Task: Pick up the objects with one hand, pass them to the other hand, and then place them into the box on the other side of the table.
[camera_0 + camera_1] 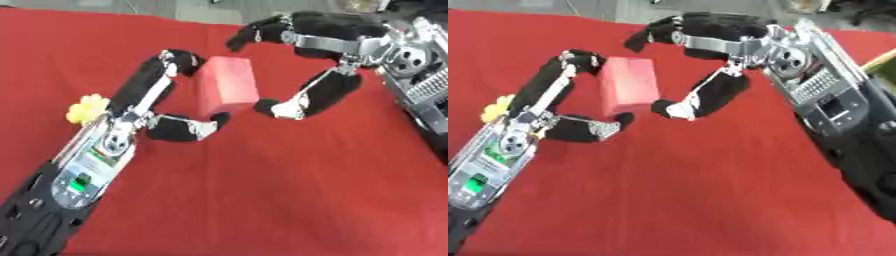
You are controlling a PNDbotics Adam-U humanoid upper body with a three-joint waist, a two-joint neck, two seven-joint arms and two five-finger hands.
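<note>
1. The red block (226,86) is held above the red desk (289,190), between both hands.
2. The left hand (162,107) has fingers and thumb curled round the block.
3. The right hand (710,65) arches open around the block's far side, its thumb tip at the edge.
4. A yellow flower-shaped thing (87,108) lies by the left wrist.

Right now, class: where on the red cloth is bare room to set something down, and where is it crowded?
Free: the cloth nearest the camera, between both forearms. Crowded: the middle, where the left hand and right hand close around the red block, and by the yellow object.
</note>
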